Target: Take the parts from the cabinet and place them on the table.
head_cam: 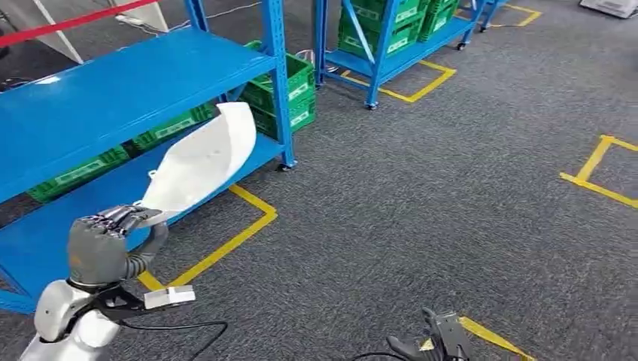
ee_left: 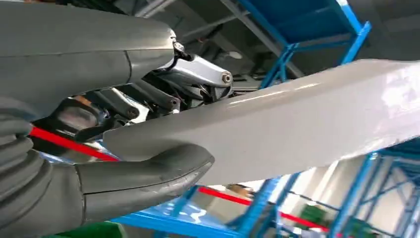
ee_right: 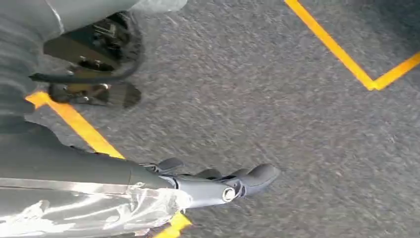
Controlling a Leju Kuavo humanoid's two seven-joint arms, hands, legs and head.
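- Left hand (head_cam: 113, 241) grips the white part (head_cam: 203, 162) by its narrow end; thumb (ee_left: 148, 173) under, fingers (ee_left: 163, 96) over, seen in the left wrist view.
- Part is clear of the blue cabinet (head_cam: 113, 90), sticking up and out in front of its lower shelf (head_cam: 45, 233), wide end toward the cabinet post.
- Looks like a thin, stiff moulded panel: glossy, so probably slippery; likely light but long, so it will lever hard against an end grip.
- Judgement: a hold nearer mid-length would be steadier; with this one, move slowly and keep the wide end off the post.
- Right hand (head_cam: 444, 338) hangs low over the grey carpet (head_cam: 451, 188), holding nothing, fingers loosely apart.
- Table not visible; carry not finished.
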